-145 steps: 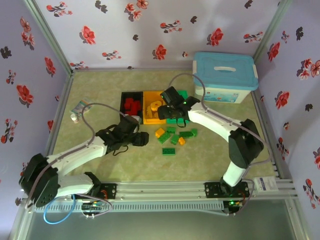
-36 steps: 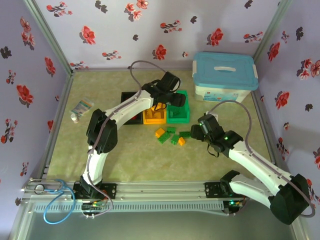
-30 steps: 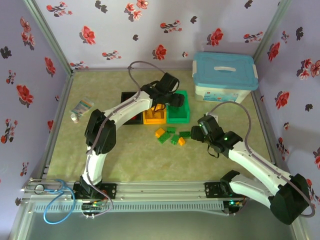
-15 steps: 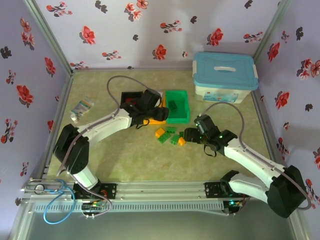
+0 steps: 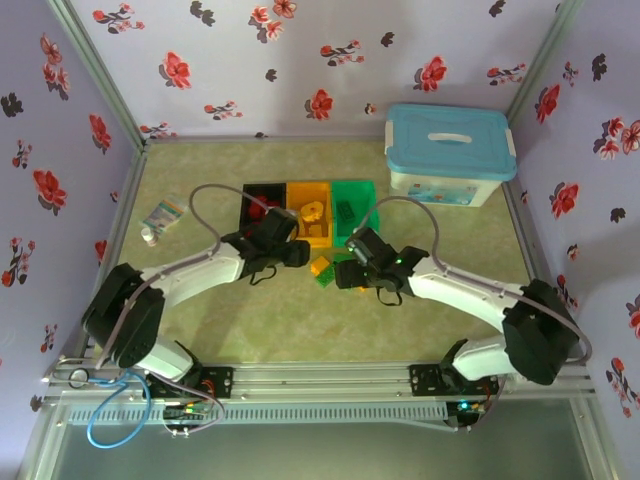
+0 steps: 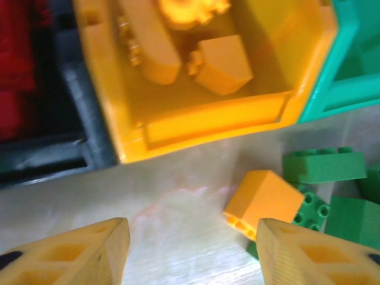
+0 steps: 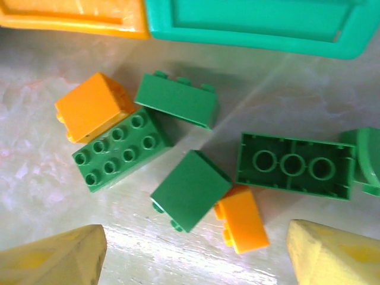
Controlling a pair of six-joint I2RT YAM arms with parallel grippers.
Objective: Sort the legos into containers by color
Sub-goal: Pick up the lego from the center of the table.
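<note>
Several glossy studded plastic legos, green and orange, on mottled table, left gripper and right gripper both spread, empty.

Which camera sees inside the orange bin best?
The left wrist view: it looks right into the orange bin, the bricks inside big and close. The top external view shows it small; the right wrist view catches its near edge.
</note>
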